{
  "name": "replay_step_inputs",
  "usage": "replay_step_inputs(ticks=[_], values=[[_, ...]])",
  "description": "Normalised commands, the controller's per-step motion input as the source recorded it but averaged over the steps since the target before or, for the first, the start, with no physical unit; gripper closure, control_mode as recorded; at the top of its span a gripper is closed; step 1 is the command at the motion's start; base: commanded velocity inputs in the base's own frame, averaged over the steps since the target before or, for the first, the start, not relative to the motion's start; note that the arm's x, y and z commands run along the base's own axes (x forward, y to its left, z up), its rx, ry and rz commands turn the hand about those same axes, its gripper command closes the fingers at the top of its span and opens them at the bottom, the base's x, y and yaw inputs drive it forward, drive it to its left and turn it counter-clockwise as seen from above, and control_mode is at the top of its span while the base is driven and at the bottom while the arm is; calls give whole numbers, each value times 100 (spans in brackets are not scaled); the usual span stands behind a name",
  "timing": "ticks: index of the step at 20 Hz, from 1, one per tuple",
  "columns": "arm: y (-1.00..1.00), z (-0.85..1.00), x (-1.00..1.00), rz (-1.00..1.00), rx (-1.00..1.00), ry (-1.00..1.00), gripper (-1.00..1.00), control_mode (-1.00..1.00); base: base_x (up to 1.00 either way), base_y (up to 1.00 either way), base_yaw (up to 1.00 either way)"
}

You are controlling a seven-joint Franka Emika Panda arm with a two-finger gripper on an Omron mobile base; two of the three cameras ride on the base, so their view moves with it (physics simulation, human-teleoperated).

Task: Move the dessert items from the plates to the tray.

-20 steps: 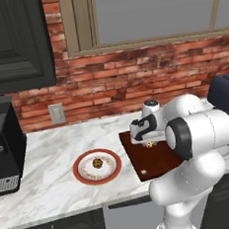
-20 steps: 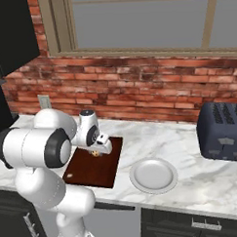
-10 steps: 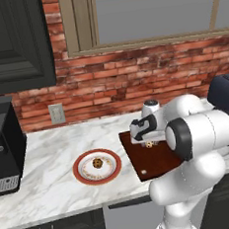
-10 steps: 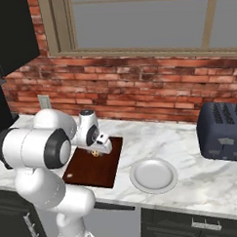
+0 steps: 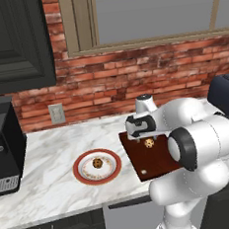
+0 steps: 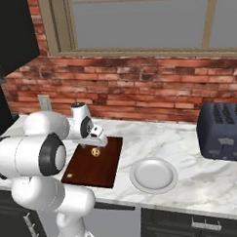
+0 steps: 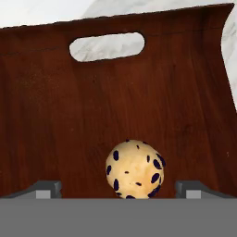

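Okay: my gripper [image 7: 118,190] is spread wide, fingertips [image 7: 46,189] standing clear on either side of the cookie [image 7: 134,169], touching nothing. The cookie lies flat on the tray [image 7: 55,115], roughly mid-board and a bit toward the slot-handle end, so I judge this one delivered. Jaws wide makes sense: a clean release leaves nothing to drag the cookie when I lift.

From the left base view I hang just above that cookie [image 5: 149,143], hand [image 5: 140,125] low over the far half of the tray [image 5: 151,163]. The tray sits near the front edge of the counter [image 5: 46,157], its corner hole toward me, slot handle toward the wall. Board with raised edges, and mid-board placement keeps the cookie from rolling off.

Further left on the counter, well apart from the tray, the red-rimmed plate [image 5: 97,166] has the second cookie [image 5: 97,163] in its white centre. That's the remaining job, I reckon: lift straight up, swing left, come down over it.

On the right side, just beside the tray, a plain grey plate [image 6: 153,174] holds nothing. Beyond it, a toaster [image 6: 222,131] by the brick wall.
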Motion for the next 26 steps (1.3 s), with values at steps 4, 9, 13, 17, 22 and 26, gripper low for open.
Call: replay_step_inputs(ticks=[4, 9, 13, 17, 22, 26], values=[[11, 32, -5, 0, 0, -4, -100, -100, 0, 0, 0], [0, 42, -13, 1, 1, -11, -100, -100, 0, 0, 0], [0, 26, -32, 5, 3, -15, -100, -100, 0, 0, 0], [0, 7, -36, 8, 8, -14, -100, -100, 0, 0, 0], [39, -1, -3, 17, 0, -5, -100, -100, 0, 0, 0], [55, 2, -12, 23, 1, -3, -100, -100, 0, 0, 0]])
